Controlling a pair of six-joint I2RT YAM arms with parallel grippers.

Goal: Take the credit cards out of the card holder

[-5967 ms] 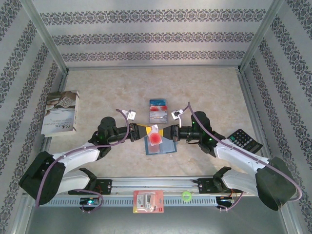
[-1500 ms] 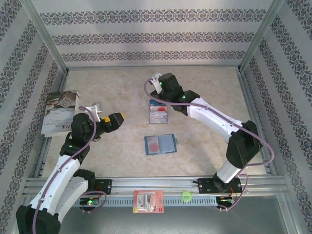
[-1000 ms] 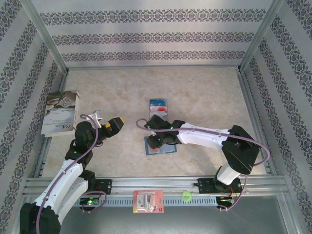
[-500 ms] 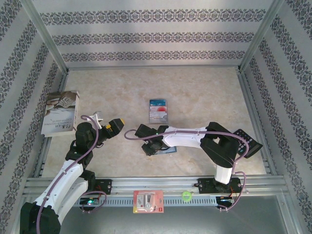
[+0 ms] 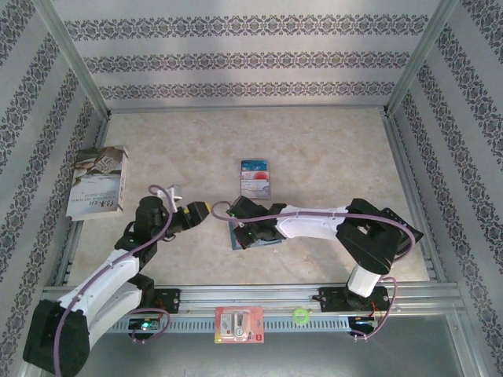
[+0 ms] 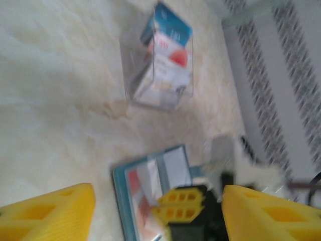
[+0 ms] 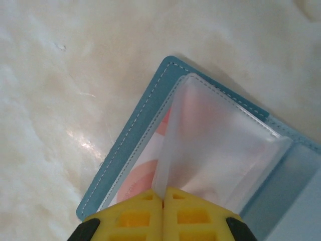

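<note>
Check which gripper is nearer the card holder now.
Right. The right gripper is shut on the clear pocket of the card holder; the left gripper hangs open beside its left edge, not touching.

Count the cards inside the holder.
1: a red-and-white card in the holder, under the clear flap the right pincer pinches. More may be hidden beneath.

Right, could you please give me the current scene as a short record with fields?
card holder: lying open on the table
right gripper: shut, pinching the holder's clear pocket film
card inside: red-and-white, under that clear pocket
cards taken out: one small stack beyond the holder, blue end farthest away
left gripper: open, empty, just left of the holder
book: at the left edge, untouched
</note>
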